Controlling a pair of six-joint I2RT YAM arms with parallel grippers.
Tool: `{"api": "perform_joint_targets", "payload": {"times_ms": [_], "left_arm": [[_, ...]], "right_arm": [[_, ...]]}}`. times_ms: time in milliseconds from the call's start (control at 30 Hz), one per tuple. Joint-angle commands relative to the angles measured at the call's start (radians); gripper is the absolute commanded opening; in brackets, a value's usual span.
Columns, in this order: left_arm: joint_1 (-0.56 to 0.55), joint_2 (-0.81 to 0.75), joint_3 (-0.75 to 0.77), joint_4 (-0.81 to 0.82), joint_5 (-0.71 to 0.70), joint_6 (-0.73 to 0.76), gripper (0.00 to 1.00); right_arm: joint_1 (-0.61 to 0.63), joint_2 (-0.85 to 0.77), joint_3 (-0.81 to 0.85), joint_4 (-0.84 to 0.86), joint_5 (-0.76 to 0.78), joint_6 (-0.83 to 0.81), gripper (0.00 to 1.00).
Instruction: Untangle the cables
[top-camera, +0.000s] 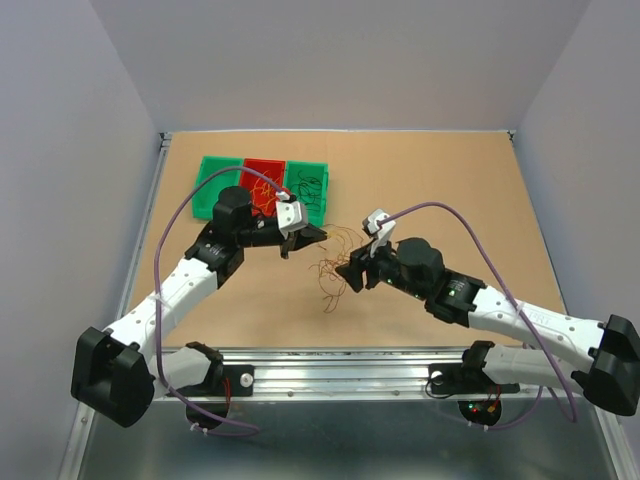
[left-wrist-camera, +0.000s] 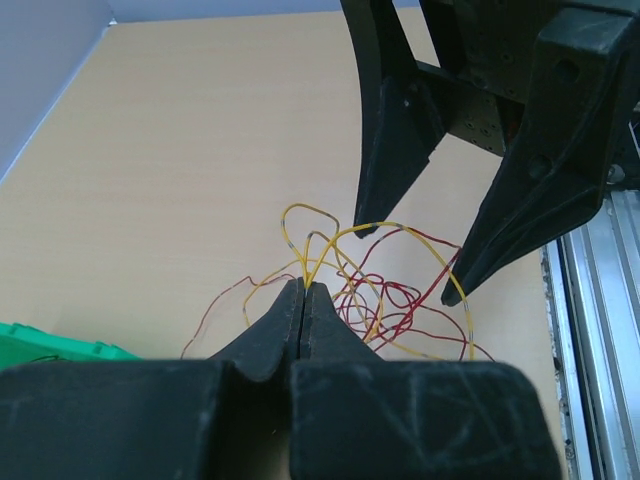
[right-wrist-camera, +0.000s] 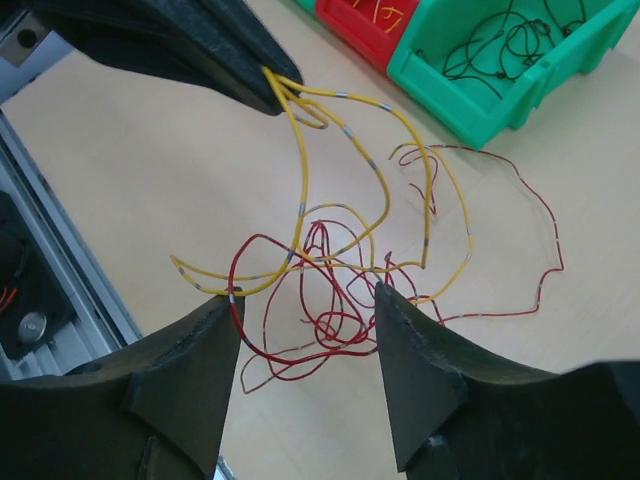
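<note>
A tangle of thin yellow wires and red wires hangs from my left gripper above the tan table between the arms; it also shows in the top view. My left gripper is shut on the yellow wires and holds them up off the table; in the right wrist view its tip pinches them at the upper left. My right gripper is open, its fingers straddling the red clump just above it, with a yellow loop by the left fingertip. In the top view the left gripper and right gripper nearly face each other.
A row of bins stands at the far left: a green bin, a red bin with yellow wires, and a green bin with black wires. A metal rail runs along the near edge. Lilac arm cables arch above.
</note>
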Motion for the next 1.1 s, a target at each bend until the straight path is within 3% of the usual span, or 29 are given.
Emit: {"api": "perform_joint_targets", "payload": {"times_ms": [0, 100, 200, 400, 500, 633, 833, 900, 1000, 1067], "left_arm": [[-0.006, 0.011, 0.053, -0.019, 0.034, 0.006, 0.0], [-0.004, 0.017, 0.067, -0.026, -0.019, -0.008, 0.0], [0.002, 0.013, 0.086, 0.016, -0.19, -0.066, 0.0], [0.03, -0.026, 0.152, 0.025, -0.307, -0.123, 0.0], [0.031, -0.024, 0.245, -0.021, -0.408, -0.144, 0.0], [0.034, 0.01, 0.488, -0.162, -0.493, -0.149, 0.0], [0.036, 0.01, 0.691, -0.213, -0.69, -0.164, 0.0], [0.04, 0.014, 0.77, -0.213, -0.789, -0.17, 0.0], [0.054, 0.007, 0.83, -0.213, -1.073, -0.189, 0.0], [0.062, -0.015, 0.804, -0.164, -1.149, -0.186, 0.0]], "right_arm": [[0.029, 0.0, 0.027, 0.062, 0.012, -0.031, 0.44], [0.031, -0.001, 0.027, 0.062, 0.014, -0.023, 0.28], [0.032, -0.003, 0.025, 0.06, 0.035, -0.014, 0.25], [0.032, 0.01, 0.039, 0.037, 0.099, 0.01, 0.2], [0.032, 0.005, 0.042, 0.029, 0.116, 0.019, 0.15], [0.032, -0.01, 0.039, 0.02, 0.152, 0.032, 0.02], [0.032, -0.05, 0.024, 0.014, 0.239, 0.059, 0.01], [0.032, -0.059, 0.019, 0.005, 0.285, 0.07, 0.0], [0.032, -0.067, 0.021, -0.032, 0.514, 0.142, 0.01], [0.032, -0.079, 0.021, -0.061, 0.65, 0.194, 0.01]]}}
